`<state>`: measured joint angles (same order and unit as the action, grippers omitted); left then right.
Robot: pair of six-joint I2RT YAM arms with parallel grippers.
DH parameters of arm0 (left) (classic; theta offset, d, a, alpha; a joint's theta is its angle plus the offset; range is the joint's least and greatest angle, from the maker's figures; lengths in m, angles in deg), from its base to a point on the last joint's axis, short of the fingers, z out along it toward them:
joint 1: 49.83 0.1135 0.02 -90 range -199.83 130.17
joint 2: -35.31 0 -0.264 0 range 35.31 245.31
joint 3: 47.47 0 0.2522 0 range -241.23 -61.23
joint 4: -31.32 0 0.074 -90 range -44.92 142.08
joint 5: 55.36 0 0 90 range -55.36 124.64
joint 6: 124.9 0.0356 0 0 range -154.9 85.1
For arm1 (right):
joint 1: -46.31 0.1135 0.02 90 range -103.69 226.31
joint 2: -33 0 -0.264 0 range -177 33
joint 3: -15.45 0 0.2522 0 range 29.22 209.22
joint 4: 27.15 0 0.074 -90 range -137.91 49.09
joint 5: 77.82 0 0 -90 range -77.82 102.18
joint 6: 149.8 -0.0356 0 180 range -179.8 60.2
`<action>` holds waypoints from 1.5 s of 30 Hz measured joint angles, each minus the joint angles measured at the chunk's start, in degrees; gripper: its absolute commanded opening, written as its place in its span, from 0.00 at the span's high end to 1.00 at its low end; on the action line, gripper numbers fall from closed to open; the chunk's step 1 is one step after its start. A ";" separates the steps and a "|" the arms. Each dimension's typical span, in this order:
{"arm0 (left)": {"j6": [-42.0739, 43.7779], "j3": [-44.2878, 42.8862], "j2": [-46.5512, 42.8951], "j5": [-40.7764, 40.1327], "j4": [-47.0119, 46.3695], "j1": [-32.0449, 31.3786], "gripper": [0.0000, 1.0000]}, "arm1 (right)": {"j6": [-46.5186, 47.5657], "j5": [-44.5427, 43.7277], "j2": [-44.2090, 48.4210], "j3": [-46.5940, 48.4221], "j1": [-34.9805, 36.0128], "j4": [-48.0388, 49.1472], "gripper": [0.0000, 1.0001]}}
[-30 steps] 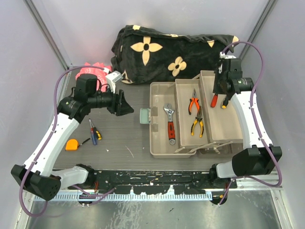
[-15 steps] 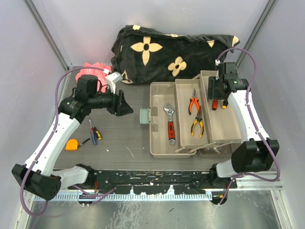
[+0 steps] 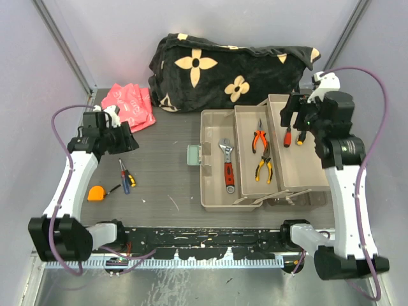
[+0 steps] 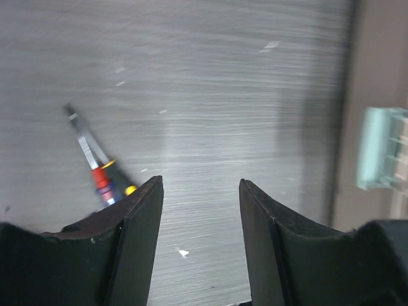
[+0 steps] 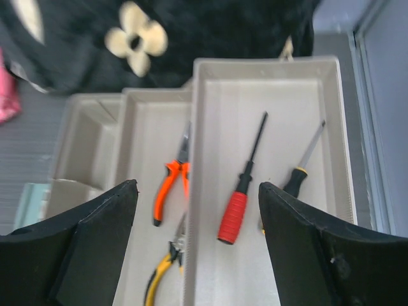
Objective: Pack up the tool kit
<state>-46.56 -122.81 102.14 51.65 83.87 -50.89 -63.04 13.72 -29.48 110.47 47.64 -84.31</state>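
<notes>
The tool kit's box (image 3: 213, 203) lies open right of centre with its beige trays (image 3: 312, 172) folded out. A wrench (image 3: 228, 167) is in the left compartment, and orange pliers (image 3: 259, 140) and yellow pliers (image 3: 263, 167) are in the middle tray. A red-handled screwdriver (image 5: 237, 205) and a black-handled one (image 5: 298, 175) lie in the right tray. My right gripper (image 3: 295, 124) hovers open above them (image 5: 197, 186), holding nothing. My left gripper (image 3: 127, 141) is open over bare table (image 4: 199, 191), beside a loose screwdriver (image 4: 97, 171). An orange tape measure (image 3: 95, 193) sits near it.
A black flower-patterned blanket (image 3: 229, 64) is bunched along the back. A pink packet (image 3: 131, 105) lies at the back left. The box's pale green latch (image 4: 382, 156) sticks out toward the left arm. Side walls close in the table.
My right gripper opened, left the red-handled screwdriver in the right tray and rose. My left arm swung back left toward the loose screwdriver, uncovering the pink packet.
</notes>
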 measured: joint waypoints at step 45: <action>-3.28 4.33 28.94 -10.16 4.28 2.01 1.00 | -0.92 11.74 8.20 -3.06 0.00 3.89 0.17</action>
<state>-49.84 -118.49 131.08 41.49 88.15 -48.88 -63.96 25.45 -21.28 107.41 47.64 -80.42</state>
